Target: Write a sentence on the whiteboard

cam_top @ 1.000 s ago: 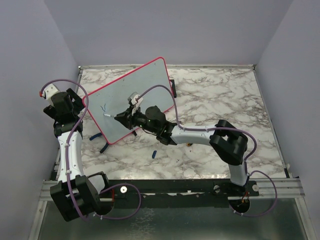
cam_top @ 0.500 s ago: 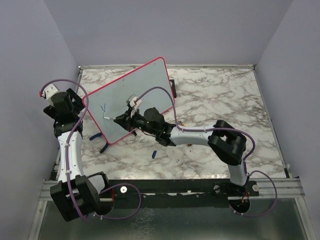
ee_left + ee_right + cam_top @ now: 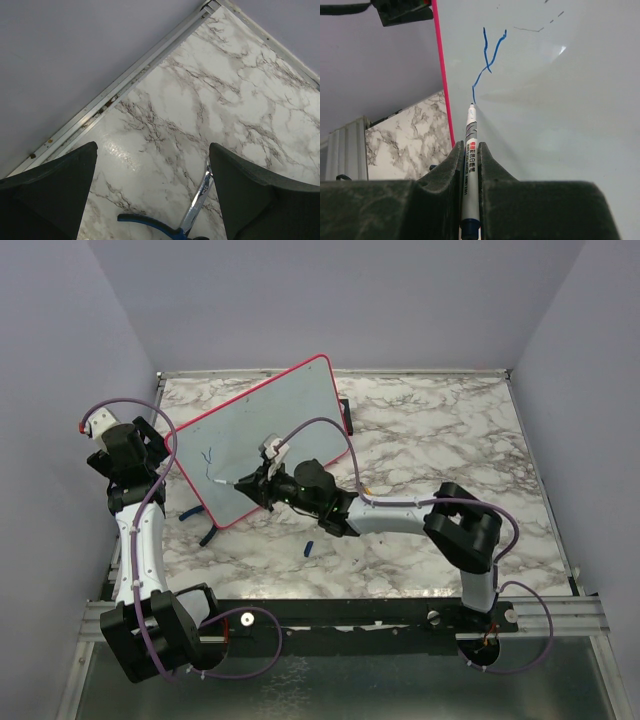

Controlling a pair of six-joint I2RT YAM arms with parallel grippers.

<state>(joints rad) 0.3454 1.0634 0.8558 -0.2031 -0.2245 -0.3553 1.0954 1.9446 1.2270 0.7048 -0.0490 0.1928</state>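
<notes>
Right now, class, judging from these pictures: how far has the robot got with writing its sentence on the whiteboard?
Done: one crossed blue stroke, a first letter at most, near the left edge of the whiteboard. In hand: the right fingers are shut on the marker, its tip at that stroke's lower end. Left: almost all the words; no other blue writing shows. The left fingers stand open, holding nothing.

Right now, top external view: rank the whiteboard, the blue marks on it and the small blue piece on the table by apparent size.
1. whiteboard, largest by far.
2 and 3. blue marks and small blue piece: both tiny and look about alike, so I won't rank them.
</notes>
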